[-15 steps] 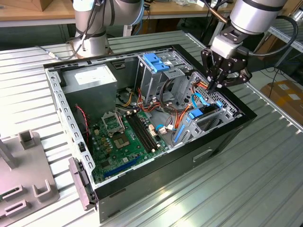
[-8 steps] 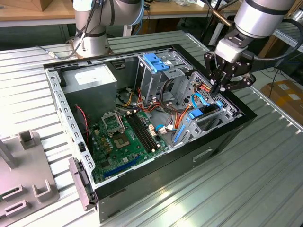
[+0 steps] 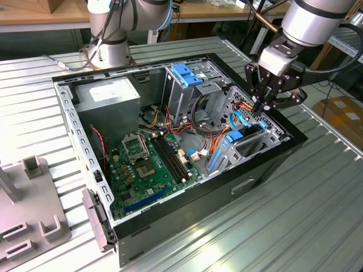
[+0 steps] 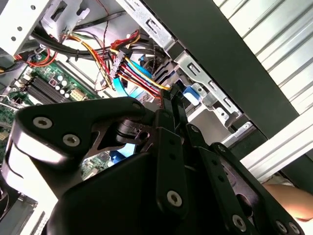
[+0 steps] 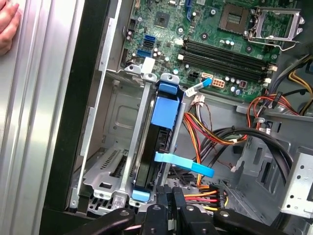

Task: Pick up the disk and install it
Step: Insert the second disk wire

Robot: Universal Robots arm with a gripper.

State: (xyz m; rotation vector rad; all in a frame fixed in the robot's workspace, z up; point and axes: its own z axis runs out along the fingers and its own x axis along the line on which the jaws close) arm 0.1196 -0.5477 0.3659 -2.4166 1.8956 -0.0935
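- One arm, one gripper: you've got it low over the open PC case, at the corner on the exterior view's right, tips right at the drive bay.
- Fingers look nearly closed in both wrist views, small gap between tips, a black power connector w/ red/yellow wires between them – so grasping, not clenched on air.
- Disk sits on edge in the metal bay, directly under/ahead of the gripper in the first wrist view. Black body, blue bracket capping the far end, another blue bit at the end nearest the fingertips.
- Can't tell whether the tips touch the disk's near end or stop just short; they're very close.
- Blue SATA cable crosses the disk w/ its flat ribbon, just beyond the fingertips.
- Bundle of red/yellow/orange wires lies just beside the gripper, on the side away from the case wall.
- Motherboard is well beyond the disk from the gripper, w/ RAM slots and CPU socket.
- Grey PSU box is at the far end of the case from the gripper, well apart.
- Blue handle on the upper drive cage is well left of the gripper in the exterior view.
- A person's hand rests on the ribbed table outside the case wall, well apart from the gripper.
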